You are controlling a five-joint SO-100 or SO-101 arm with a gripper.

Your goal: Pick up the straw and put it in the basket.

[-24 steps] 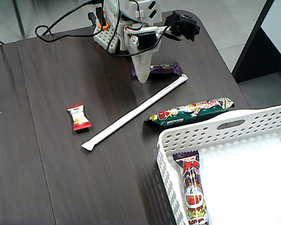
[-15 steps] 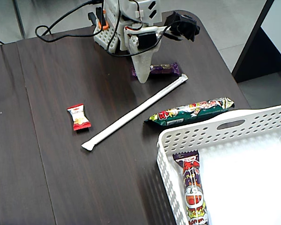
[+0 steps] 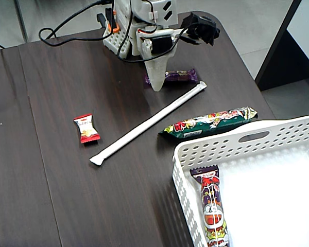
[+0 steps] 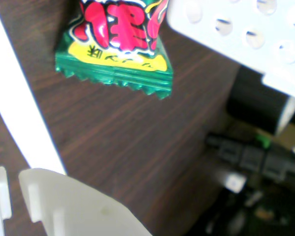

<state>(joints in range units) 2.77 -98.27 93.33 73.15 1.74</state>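
Note:
The straw [image 3: 149, 122], long, thin and white-wrapped, lies diagonally on the dark wooden table in the fixed view. Its upper right end is near my gripper [image 3: 156, 85]. The gripper hangs tip-down just above and left of that end, shut and holding nothing. In the wrist view the straw [image 4: 19, 108] runs down the left edge to the white fingertips of my gripper [image 4: 14, 177]. The white perforated basket [image 3: 221, 141] fills the lower right corner of the fixed view. A corner of the basket [image 4: 239, 24] shows at the top right of the wrist view.
A green snack bar [image 3: 211, 122] lies between the straw and the basket, and the same green bar [image 4: 118, 49] shows in the wrist view. A purple bar [image 3: 177, 76] sits behind the gripper. A red candy [image 3: 86, 128] lies left. One snack [image 3: 212, 206] rests in the basket.

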